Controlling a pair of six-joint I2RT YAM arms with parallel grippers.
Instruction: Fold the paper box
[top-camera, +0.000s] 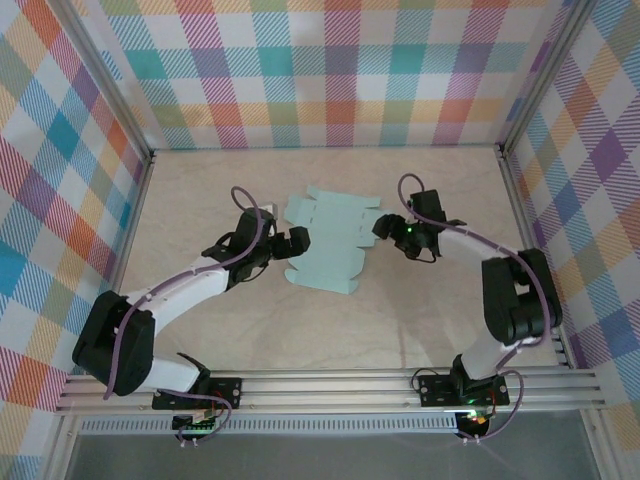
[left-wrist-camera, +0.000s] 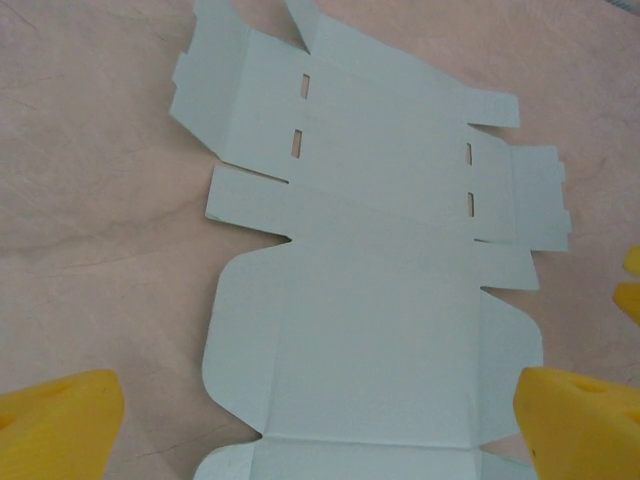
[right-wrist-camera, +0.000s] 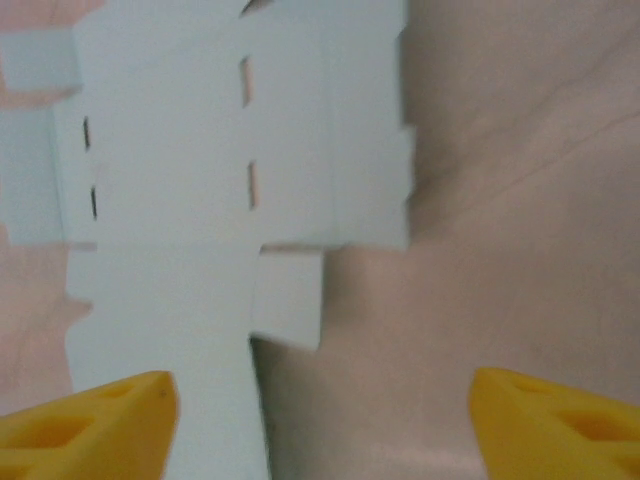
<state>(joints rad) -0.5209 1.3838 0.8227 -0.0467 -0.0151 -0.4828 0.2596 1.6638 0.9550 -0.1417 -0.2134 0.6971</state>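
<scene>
The paper box (top-camera: 330, 250) lies as a flat pale-blue die-cut sheet with tabs and slots in the middle of the table. My left gripper (top-camera: 296, 246) sits at the sheet's left edge, open. In the left wrist view the sheet (left-wrist-camera: 370, 300) spreads flat between my yellow fingertips (left-wrist-camera: 60, 425), and nothing is gripped by the left gripper (left-wrist-camera: 320, 440). My right gripper (top-camera: 386, 228) is at the sheet's right edge. In the right wrist view the sheet (right-wrist-camera: 190, 180) is blurred; its right edge and a small tab lie between the jaws of the right gripper (right-wrist-camera: 325, 430), which stand apart.
The beige table (top-camera: 300, 330) is enclosed by checkered walls (top-camera: 320, 70) on three sides. An aluminium rail (top-camera: 330, 385) with both arm bases runs along the near edge. Bare tabletop lies in front of and behind the sheet.
</scene>
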